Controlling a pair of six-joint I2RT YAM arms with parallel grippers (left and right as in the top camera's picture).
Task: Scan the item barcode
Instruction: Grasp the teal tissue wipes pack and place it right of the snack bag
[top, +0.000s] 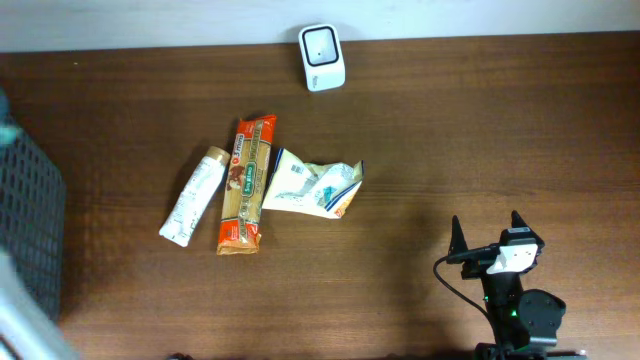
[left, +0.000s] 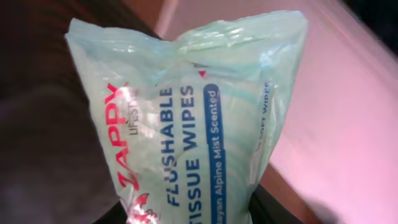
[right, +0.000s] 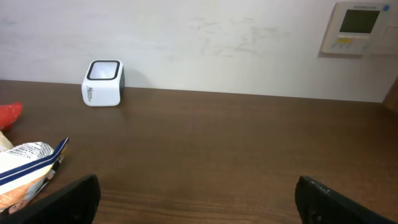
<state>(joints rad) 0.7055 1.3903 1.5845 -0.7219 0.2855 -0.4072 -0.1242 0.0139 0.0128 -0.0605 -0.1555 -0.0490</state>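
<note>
Left tool (left: 186, 214) gripping wipes pack (left: 186, 106) by its lower end; right tool (top: 487, 225) sitting open. Soft wrapper likely sagging or slipping, barcode missing the scanner (top: 322, 57).

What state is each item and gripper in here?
wipes pack: lifted off the table, apparently gripped by the left gripper, fingers hidden.
right gripper: open, empty.
scanner: standing at the table's far edge, nothing before it.
white tube: capped, lying flat.
snack bar: lying flat beside the tube.
crumpled packet: lying flat, creased.
</note>
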